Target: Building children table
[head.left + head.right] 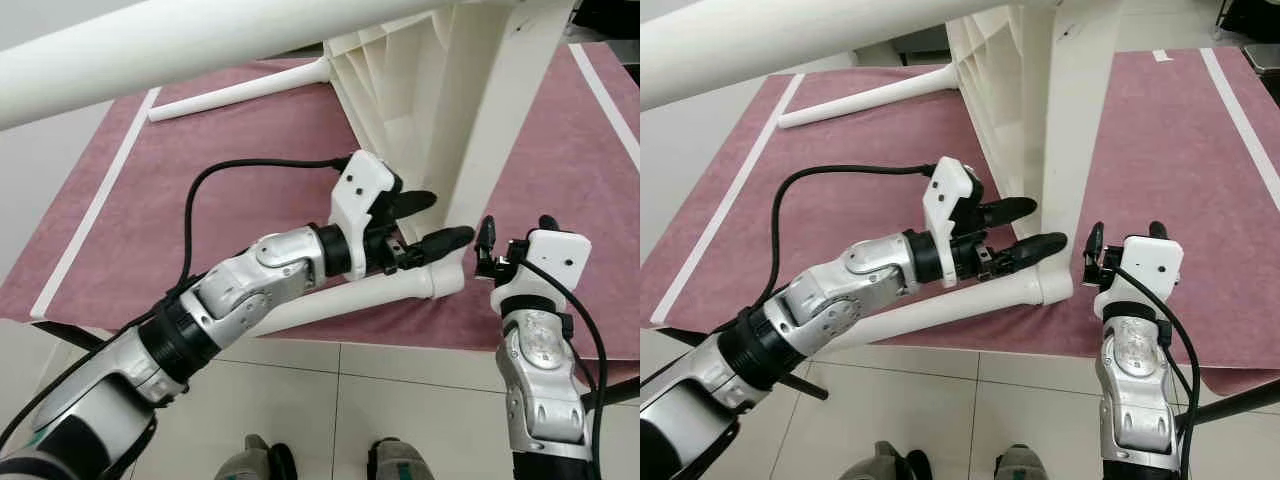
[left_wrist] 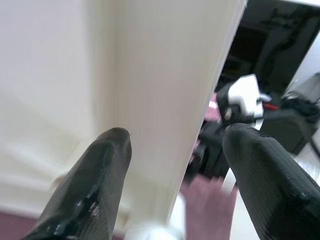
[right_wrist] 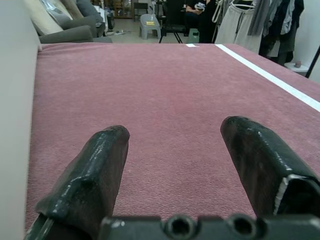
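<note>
A white children's table (image 1: 400, 90) is seen lying tipped over on a maroon mat (image 1: 240, 170), its ribbed underside exposed. One fitted leg (image 1: 495, 120) is taken as the landmark.

The left arm is extended forward and across towards this leg, wrist level so that the fingers are side by side. The left gripper (image 1: 432, 220) is held released, its fingertips (image 2: 107, 150) spread above the leg; no contact can be confirmed.

The fitted leg (image 1: 400, 290) is found lying on the mat directly beneath the left gripper, its end joined to the table's corner. Another leg (image 1: 240, 92) is seen projecting from the table, well apart.

The right arm is raised upright on the other side of the fitted leg, the right gripper (image 1: 515, 238) spread and holding nothing.
</note>
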`<state>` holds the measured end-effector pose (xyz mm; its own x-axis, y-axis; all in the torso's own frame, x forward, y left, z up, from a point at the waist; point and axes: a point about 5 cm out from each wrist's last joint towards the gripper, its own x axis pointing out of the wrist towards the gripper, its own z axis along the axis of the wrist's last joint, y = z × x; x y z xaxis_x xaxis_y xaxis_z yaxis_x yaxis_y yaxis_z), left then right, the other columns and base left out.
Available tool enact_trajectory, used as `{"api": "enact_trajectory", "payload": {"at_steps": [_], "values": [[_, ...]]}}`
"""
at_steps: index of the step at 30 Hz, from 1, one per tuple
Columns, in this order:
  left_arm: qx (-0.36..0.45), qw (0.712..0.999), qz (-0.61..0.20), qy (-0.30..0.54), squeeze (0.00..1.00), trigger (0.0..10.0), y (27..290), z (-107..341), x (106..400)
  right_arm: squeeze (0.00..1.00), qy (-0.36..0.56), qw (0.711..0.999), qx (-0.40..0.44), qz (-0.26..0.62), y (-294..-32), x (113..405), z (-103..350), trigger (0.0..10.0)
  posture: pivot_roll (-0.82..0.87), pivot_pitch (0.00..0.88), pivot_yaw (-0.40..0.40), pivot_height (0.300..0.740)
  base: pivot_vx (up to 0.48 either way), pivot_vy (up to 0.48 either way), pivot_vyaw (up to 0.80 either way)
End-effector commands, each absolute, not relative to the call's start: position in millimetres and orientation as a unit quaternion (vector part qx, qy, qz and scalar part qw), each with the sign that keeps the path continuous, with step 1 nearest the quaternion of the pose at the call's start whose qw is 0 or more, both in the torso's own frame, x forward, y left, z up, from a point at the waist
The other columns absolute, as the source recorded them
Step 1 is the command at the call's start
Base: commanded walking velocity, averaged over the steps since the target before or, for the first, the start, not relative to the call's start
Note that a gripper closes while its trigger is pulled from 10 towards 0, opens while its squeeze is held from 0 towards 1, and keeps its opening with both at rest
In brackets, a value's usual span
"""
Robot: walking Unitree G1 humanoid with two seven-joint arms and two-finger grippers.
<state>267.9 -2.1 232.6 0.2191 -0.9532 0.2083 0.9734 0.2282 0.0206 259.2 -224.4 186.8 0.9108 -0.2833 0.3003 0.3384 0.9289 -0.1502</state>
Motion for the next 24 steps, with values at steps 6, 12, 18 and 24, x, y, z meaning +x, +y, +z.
{"api": "enact_trajectory", "payload": {"at_steps": [6,12,18,24], "values": [[0.018,0.609,-0.786,-0.100,0.00,10.0,31,223,232,0.00,-0.125,0.976,-0.096,-0.151,-220,260,180,10.0,-0.20,0.146,0.143,0.740,0.000,0.000,0.00],[0.112,0.691,-0.713,-0.043,0.00,10.0,63,193,238,0.00,-0.122,0.976,-0.095,-0.150,-222,260,177,10.0,-0.17,0.146,0.145,0.740,0.000,0.000,0.00],[0.197,0.722,-0.663,0.012,0.00,10.0,90,168,240,0.00,-0.122,0.976,-0.096,-0.153,-225,260,177,10.0,-0.16,0.146,0.146,0.740,0.000,0.000,0.00],[0.254,0.733,-0.628,0.058,0.00,10.0,124,153,241,0.00,-0.124,0.977,-0.107,-0.133,-224,259,179,10.0,-0.13,0.146,0.140,0.740,0.000,0.000,0.00]]}}
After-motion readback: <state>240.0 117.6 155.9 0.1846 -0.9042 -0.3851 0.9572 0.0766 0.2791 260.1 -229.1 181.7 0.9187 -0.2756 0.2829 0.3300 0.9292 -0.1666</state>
